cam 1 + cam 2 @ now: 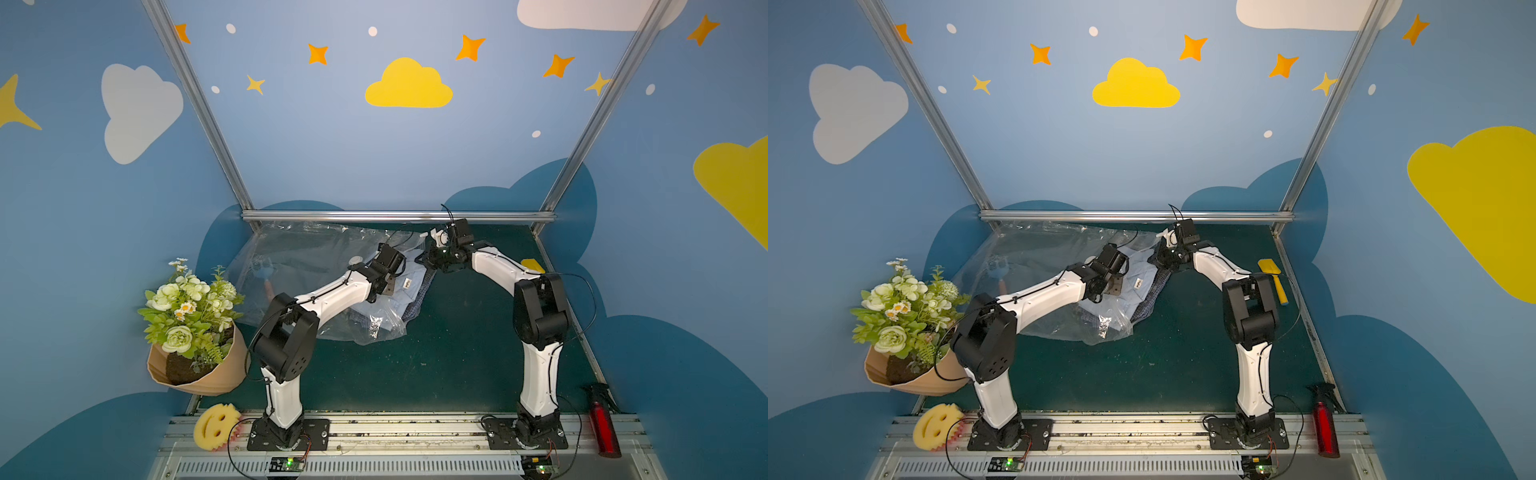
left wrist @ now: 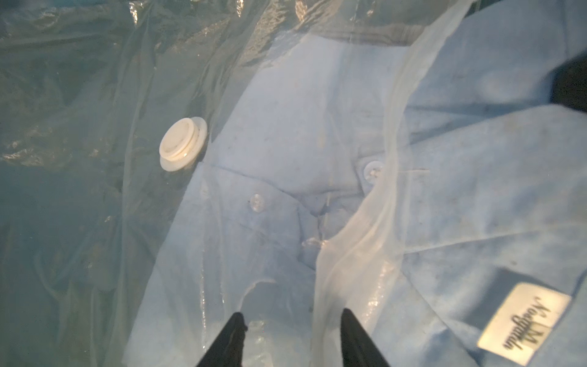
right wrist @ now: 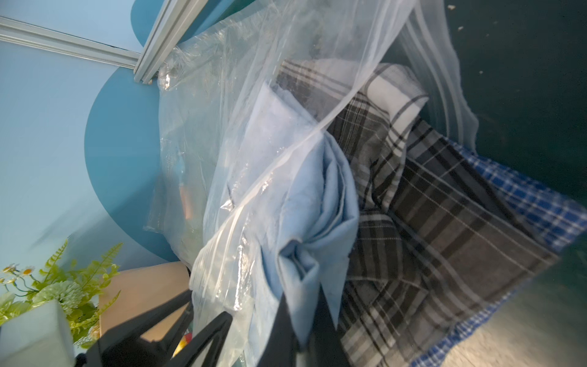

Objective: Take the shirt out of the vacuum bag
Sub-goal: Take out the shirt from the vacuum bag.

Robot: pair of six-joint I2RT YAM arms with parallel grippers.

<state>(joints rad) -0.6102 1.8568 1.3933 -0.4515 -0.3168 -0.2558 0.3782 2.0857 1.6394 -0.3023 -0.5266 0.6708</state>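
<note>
The light blue shirt point(image 1: 399, 299) lies half out of the vacuum bag point(image 1: 299, 253), whose mouth faces the right arm, so the right tool point(image 1: 430, 255), clenched on the shirt, is nearer, while the left tool point(image 2: 290, 313) hangs released above the zip edge point(image 2: 390, 159).

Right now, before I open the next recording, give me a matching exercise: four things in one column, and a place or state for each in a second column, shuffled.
Things
1. light blue shirt
2. red bottle
3. yellow sponge
4. left gripper

Places or states
A. near right corner of the table
B. jaws apart, over the bag
C. partly out of the bag's open mouth
D. near left corner of the table

Pairs: 1-C, 2-A, 3-D, 4-B
</note>
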